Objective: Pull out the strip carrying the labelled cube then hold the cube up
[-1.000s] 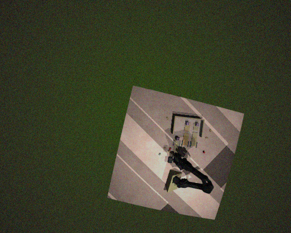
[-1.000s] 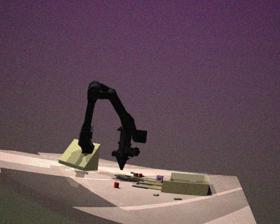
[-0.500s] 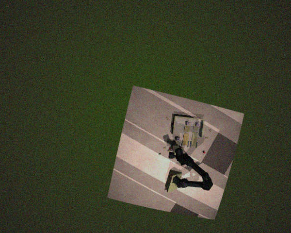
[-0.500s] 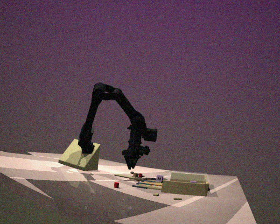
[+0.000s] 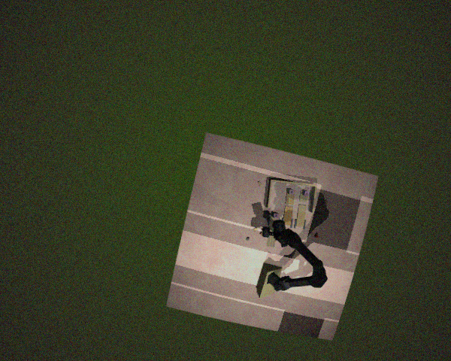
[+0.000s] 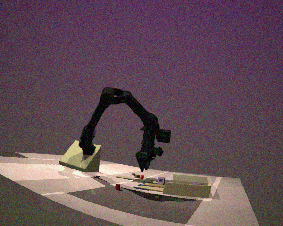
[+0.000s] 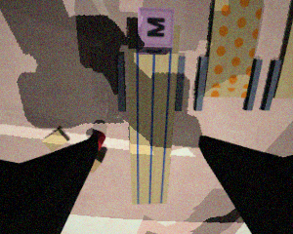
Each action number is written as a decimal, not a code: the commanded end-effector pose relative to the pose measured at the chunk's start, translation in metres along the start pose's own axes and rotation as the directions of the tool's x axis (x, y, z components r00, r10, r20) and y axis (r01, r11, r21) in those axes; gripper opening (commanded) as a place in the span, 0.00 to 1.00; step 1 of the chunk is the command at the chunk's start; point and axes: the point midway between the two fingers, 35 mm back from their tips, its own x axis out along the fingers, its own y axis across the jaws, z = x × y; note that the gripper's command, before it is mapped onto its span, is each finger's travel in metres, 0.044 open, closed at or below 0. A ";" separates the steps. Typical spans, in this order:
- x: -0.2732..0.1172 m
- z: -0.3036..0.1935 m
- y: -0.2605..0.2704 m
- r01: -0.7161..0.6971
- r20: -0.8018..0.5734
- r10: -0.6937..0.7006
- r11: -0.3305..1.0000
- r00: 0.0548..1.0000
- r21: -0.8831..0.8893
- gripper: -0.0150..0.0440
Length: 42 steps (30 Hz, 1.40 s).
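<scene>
Fingers spread wide and empty, flanking blue-lined strip (image 7: 151,127), lilac M cube (image 7: 156,28) at its far end

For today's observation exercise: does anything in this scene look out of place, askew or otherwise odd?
Mildly, yes. The blue-lined strip sticks out well past its dotted neighbour, with the M cube on its far end. Small loose pieces, including a red one, lie scattered beside it. The open gripper holds nothing.

A pale yellow strip (image 7: 152,132) with three blue lengthwise lines lies flat in one unbroken piece, running from 6 toward 12 o'clock in the wrist view. The lilac cube (image 7: 156,28) marked "M" sits upright on its 12 o'clock end.
</scene>
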 end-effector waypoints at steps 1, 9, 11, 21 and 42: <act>-0.002 0.015 -0.001 0.004 0.003 -0.004 1.000 1.000 -0.001 1.00; -0.006 0.046 -0.002 0.004 0.004 -0.004 1.000 1.000 0.001 1.00; -0.007 0.054 -0.003 0.004 0.005 -0.004 1.000 1.000 0.001 1.00; -0.012 0.093 -0.007 0.004 0.006 -0.004 1.000 1.000 0.003 1.00; 0.018 0.096 -0.007 0.005 0.007 -0.005 1.000 1.000 0.003 0.68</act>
